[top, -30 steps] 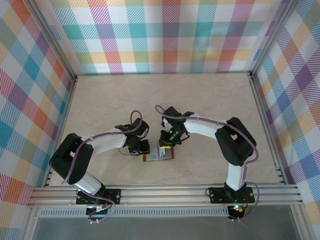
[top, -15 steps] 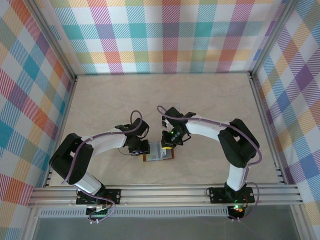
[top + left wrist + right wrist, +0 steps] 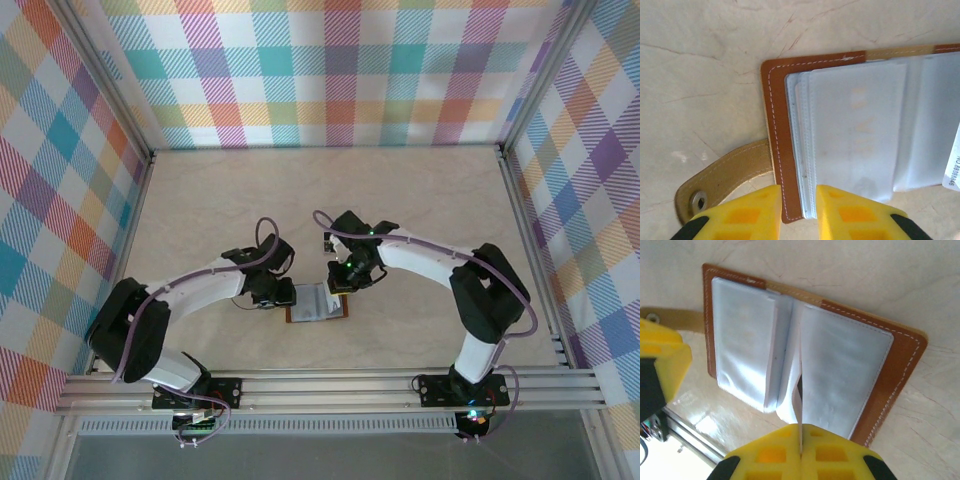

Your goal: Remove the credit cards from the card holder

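steadying side: my left gripper sits at the left border of the card holder. its jaws are a narrow gap apart over the stitched leather and clamp nothing i can make out. i judge it's there to keep the holder from sliding or lifting.
pulling side: my right gripper is closed tight on the edge of a thin whitish credit card that rises from a pocket by the spine.
holder position: open flat, plastic pockets up, on the table near its front edge, between the two arms.
holder axis: long axis runs left-right across the table, spine near-to-far, strap sticking out on the left arm's side.
card axis: it stands on edge, pointing up into the fingers; i cannot tell its long axis.
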You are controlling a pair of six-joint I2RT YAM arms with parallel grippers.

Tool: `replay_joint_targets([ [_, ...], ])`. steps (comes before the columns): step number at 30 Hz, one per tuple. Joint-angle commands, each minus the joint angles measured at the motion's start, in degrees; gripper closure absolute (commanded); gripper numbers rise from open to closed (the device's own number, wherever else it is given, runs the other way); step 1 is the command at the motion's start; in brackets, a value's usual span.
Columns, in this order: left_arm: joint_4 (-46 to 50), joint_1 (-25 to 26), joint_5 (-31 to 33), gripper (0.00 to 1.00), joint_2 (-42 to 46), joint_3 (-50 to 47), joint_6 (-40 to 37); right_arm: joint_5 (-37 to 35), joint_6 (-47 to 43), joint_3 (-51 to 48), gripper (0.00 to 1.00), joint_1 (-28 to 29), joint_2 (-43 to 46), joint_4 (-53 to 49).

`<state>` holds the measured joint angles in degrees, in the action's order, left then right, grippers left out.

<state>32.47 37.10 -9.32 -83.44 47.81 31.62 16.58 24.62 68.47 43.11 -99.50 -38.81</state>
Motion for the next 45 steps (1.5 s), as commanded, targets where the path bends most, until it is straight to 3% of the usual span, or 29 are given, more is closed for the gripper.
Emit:
replay_joint_targets([
  [1,2.13,-0.46,0.69,0.72,2.72,1.11,-1.26,-2.85,-14.52,4.97,0.96,0.14,2.34,-5.82],
  [6,0.28,-0.63,0.23,0.70,4.45,0.11,-1.36,-7.99,-33.90,10.08,0.95,0.15,1.68,-10.55],
  [10,-2.43,-0.67,-0.10,0.70,4.88,-1.18,-0.40,-13.92,-50.61,12.20,1.00,0.13,1.71,-11.35],
  [13,-3.20,-0.65,0.18,0.70,5.70,-1.67,0.28,-20.30,-60.00,13.52,1.00,-0.83,0.81,-10.22],
  [16,-2.85,-0.61,1.56,0.69,6.70,-2.01,0.30,-21.28,-65.64,16.57,1.00,-2.79,-0.43,-10.40],
  [24,-2.50,-0.63,3.12,0.71,5.41,-0.96,0.66,-19.67,-76.34,24.41,1.00,-5.09,-4.01,-12.78],
  [45,-1.09,-0.54,5.28,0.73,0.77,1.41,0.64,-22.23,-88.75,48.62,1.00,-9.71,-23.82,-24.37],
])
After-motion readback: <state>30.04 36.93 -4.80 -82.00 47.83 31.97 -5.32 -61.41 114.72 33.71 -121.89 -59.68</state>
